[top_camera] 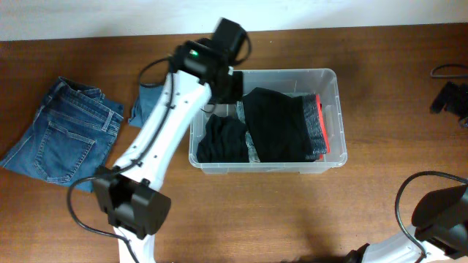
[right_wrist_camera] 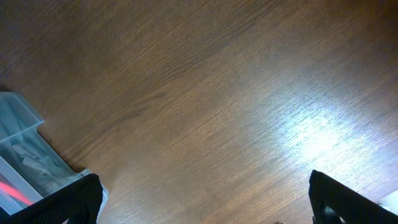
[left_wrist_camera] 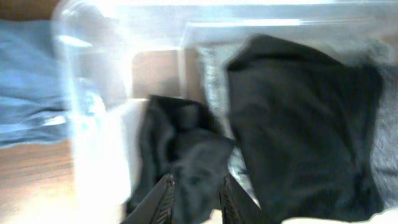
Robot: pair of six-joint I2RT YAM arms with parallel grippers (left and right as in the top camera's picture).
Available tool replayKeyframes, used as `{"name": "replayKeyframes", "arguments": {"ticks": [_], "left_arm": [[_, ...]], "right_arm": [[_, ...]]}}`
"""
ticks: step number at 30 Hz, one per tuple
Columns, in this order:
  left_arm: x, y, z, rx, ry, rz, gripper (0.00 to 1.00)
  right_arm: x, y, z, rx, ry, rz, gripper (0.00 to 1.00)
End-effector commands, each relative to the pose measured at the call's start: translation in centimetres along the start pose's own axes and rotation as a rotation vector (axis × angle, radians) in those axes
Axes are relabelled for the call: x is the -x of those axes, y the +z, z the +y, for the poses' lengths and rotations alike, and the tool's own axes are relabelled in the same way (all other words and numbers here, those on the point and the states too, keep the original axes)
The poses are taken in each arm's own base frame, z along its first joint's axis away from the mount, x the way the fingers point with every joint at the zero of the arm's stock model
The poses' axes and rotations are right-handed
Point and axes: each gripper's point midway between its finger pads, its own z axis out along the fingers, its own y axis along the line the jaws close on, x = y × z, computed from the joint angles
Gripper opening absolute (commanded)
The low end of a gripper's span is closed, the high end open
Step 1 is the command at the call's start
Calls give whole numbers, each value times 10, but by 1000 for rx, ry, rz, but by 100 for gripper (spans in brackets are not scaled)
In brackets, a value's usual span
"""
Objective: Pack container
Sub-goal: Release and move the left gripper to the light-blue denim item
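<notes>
Left wrist, container [left_wrist_camera: 87, 74] below, around jaws

You are seeing a clear see-through plastic box [top_camera: 333, 80] with pale shiny walls. Inside, a big folded black cloth [top_camera: 276, 120] and a small crumpled black cloth [top_camera: 223, 139] are showing dark. A grey speckled cloth [top_camera: 313, 124] is showing a bright red edge. The faded blue denim jeans [top_camera: 62, 135] are showing lighter patches. The brown wooden table [top_camera: 380, 44] is showing streaky grain and shining pale under the light. Your left arm [top_camera: 157, 139] is looking white with black ends, and a tiny green light [top_camera: 194, 52] is glowing on it.
</notes>
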Motion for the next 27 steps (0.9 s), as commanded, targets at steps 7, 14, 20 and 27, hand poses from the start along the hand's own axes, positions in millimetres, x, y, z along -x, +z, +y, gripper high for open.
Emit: {"name": "replayKeyframes", "arguments": {"ticks": [7,14,20,27], "left_arm": [[30,-16,104,75,-197,-36,26],[39,-17,151,119,-290,-56,32],[44,-10,179,226,-297,-71,99],[50,23,182,233,-175,-30,99]], "right_arm": [[3,-9,-2,-7,9,-28,98],[3,-9,-2,-7,9,-28,98],[3,-9,-2,-7,9,-28,98],[3,-9,-2,-7,9,-28,98]]}}
